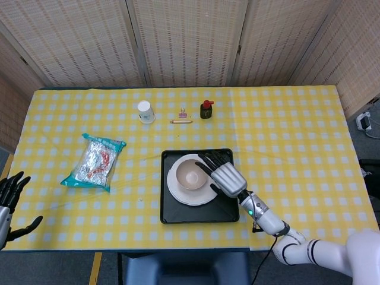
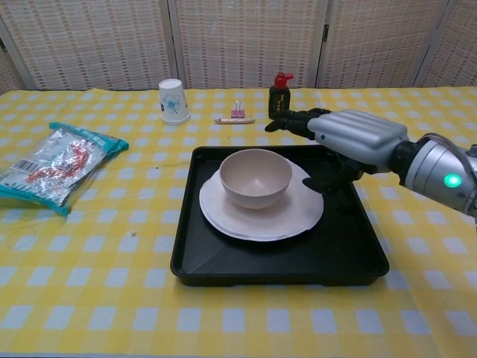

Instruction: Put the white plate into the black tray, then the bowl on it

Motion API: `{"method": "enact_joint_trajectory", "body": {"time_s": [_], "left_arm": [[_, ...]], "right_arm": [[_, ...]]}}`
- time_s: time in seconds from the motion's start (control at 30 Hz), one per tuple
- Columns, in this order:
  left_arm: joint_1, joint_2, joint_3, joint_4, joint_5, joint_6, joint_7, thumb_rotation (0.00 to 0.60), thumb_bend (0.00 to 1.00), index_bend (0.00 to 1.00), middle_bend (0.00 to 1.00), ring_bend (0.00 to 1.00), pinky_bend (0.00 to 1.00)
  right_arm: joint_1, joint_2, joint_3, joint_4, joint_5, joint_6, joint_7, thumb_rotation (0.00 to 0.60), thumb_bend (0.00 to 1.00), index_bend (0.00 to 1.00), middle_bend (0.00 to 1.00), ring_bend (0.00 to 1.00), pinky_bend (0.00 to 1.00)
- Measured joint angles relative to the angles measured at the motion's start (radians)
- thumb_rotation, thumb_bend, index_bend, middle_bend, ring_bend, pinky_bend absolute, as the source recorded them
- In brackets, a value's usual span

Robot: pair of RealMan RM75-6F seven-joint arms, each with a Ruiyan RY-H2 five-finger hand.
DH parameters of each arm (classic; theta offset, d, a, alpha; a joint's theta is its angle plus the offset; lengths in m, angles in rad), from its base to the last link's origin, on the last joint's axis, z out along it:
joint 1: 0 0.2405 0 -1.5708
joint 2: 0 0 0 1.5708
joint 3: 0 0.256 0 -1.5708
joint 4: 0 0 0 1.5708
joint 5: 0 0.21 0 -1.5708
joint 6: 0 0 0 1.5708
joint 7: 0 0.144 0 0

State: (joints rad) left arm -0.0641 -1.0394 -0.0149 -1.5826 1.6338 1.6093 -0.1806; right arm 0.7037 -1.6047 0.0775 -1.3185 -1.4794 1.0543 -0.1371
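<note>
The white plate [image 1: 179, 191] [image 2: 287, 222] lies inside the black tray [image 1: 202, 215] [image 2: 350, 253]. A beige bowl [image 1: 191, 174] [image 2: 258, 178] stands upright on the plate, left of its middle. My right hand [image 1: 224, 175] [image 2: 347, 138] hovers just right of the bowl, apart from it, fingers spread and holding nothing. My left hand [image 1: 10, 202] shows only in the head view, off the table's left front corner, fingers apart and empty.
A foil snack packet [image 1: 95, 161] [image 2: 54, 163] lies at the left. At the back stand a paper cup [image 1: 144, 111] [image 2: 173, 101], a pink clip with a pencil [image 1: 181, 117] [image 2: 236, 115] and a small dark bottle with a red cap [image 1: 206, 109] [image 2: 279, 96].
</note>
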Motion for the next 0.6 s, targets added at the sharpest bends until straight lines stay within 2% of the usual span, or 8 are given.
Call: {"method": "enact_joint_trajectory", "body": {"time_s": [0.07,0.27,0.4,0.6], "left_arm": [[-0.001,-0.001,0.0,0.0,-0.003,-0.003,0.005,0.6,0.25,0.0,0.04,0.02,0.0],[-0.003,-0.005,0.001,-0.007,-0.016,-0.023,0.037,0.6,0.25,0.0,0.04,0.02,0.0],[-0.003,-0.004,0.003,-0.019,-0.021,-0.03,0.06,0.6,0.25,0.0,0.03,0.02,0.0],[0.001,-0.005,0.003,-0.038,-0.027,-0.031,0.112,0.6,0.25,0.0,0.03,0.02,0.0]], "right_arm": [[-0.029,0.026,-0.002,-0.032,-0.003,0.048,0.0,0.6,0.45,0.0,0.0,0.0,0.0],[-0.175,0.141,-0.031,-0.147,-0.017,0.25,-0.011,0.6,0.45,0.0,0.0,0.0,0.0],[-0.313,0.236,-0.069,-0.227,-0.009,0.392,-0.036,0.6,0.42,0.0,0.0,0.0,0.0],[-0.507,0.336,-0.119,-0.288,0.048,0.553,-0.057,0.6,0.42,0.0,0.0,0.0,0.0]]}}
